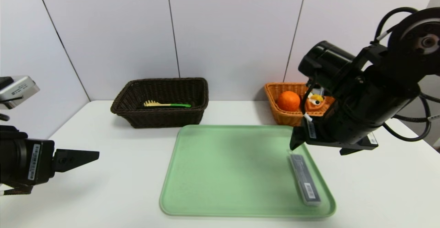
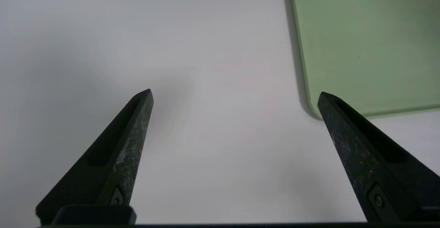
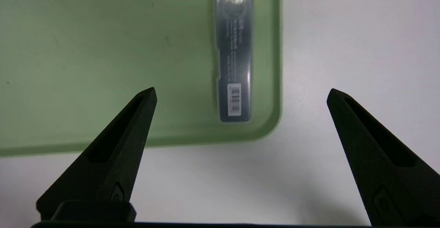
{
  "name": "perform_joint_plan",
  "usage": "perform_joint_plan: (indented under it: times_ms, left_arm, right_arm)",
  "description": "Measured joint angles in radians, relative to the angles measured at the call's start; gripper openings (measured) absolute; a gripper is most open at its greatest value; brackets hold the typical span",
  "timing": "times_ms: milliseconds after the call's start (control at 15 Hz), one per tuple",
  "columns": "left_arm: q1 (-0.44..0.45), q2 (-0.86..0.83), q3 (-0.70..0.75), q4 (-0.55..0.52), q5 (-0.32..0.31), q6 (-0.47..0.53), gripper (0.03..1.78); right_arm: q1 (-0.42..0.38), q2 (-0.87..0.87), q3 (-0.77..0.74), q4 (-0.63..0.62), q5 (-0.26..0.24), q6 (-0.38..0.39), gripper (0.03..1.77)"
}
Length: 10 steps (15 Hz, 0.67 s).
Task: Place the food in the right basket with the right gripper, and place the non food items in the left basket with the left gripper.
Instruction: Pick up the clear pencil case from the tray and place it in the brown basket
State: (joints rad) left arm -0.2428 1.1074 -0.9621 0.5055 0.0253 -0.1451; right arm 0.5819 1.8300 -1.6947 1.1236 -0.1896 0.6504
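Relative to the green tray (image 1: pixel 233 173), one dark packet (image 1: pixel 305 180) remains inside its right edge, unsorted; baskets beyond hold an orange (image 1: pixel 288 101) and pasta server (image 1: pixel 166 104); left gripper (image 2: pixel 235 95) beside, right gripper (image 3: pixel 244 94) above, both gaping and empty.

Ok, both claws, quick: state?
Left claw: open, empty, above the table.
Right claw: open, empty, above the tray's right edge.
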Motion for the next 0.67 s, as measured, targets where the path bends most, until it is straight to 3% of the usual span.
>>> perform_joint_plan:
  times_ms: [267,667]
  left_arm:
    - [0.000,-0.058,0.043,0.002,0.000,-0.001,1.69]
    - [0.000,-0.081,0.046,0.002,-0.001,0.000,1.69]
  right_arm:
    - [0.025,0.088,-0.039,0.050,0.134,0.047,1.71]
    - [0.000,0.156,-0.014,0.042,0.166,0.019,1.71]
